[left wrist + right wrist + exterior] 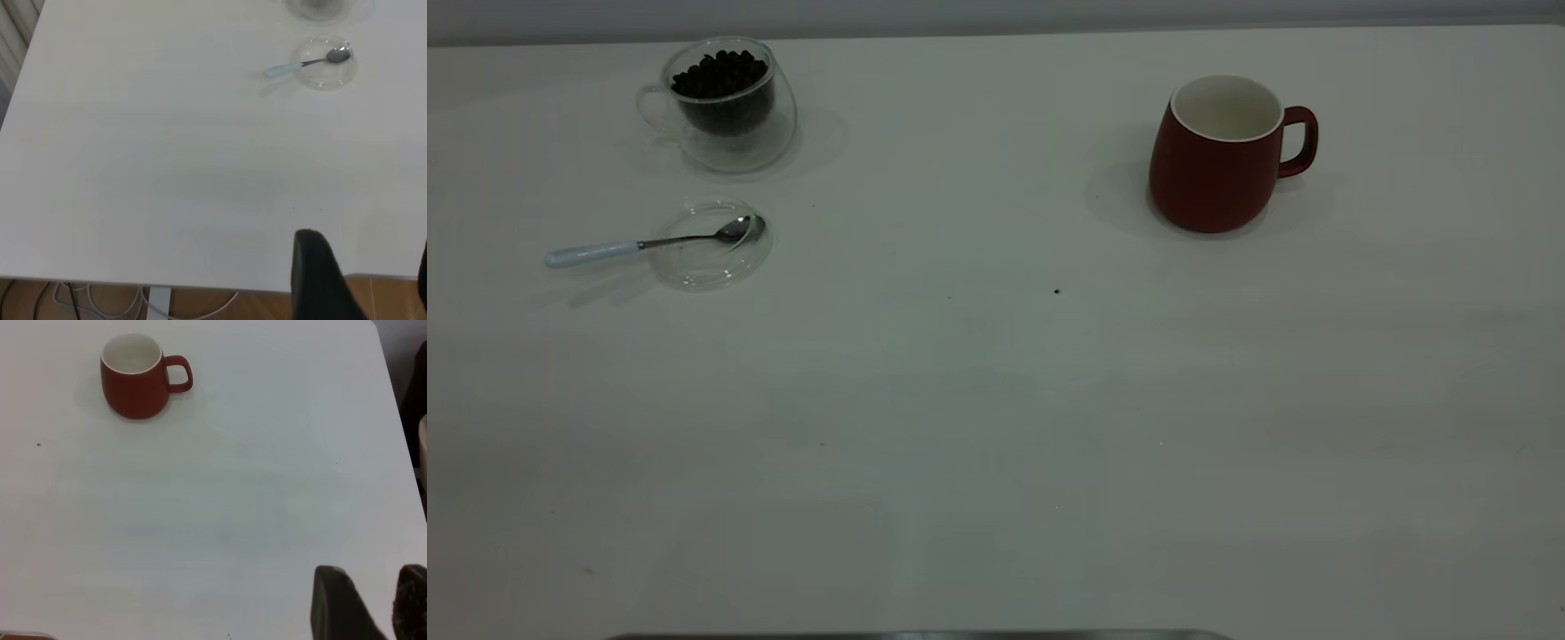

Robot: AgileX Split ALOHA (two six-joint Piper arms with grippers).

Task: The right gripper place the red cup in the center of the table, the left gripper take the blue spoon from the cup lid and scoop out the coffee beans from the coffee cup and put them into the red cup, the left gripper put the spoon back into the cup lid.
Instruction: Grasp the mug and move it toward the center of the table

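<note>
The table (996, 400) in front of you is a wide white top, and everything on it sits toward the far side in the exterior view. The red cup (1216, 156) is the biggest vessel; it stands upright at the far right, white inside showing, with its loop handle turned toward the right edge. Nothing touches it. Far left you have the coffee cup (725, 102), clear glass and upright, filled with the dark heap of coffee beans (720, 76). Just in front of it lies the cup lid (710, 244), flat on the table. The blue spoon (649, 243) rests with its metal bowl in the lid and its pale handle reaching out over the rim toward the left edge.

Your left gripper (363, 280) hangs at the near table edge, well apart from the lid and spoon; its two black fingers stand apart with nothing between them. Your right gripper (373, 607) is likewise back at the near side, well away from the red cup, fingers slightly parted and empty.

One small dark speck (1056, 291) lies near the table's middle.
</note>
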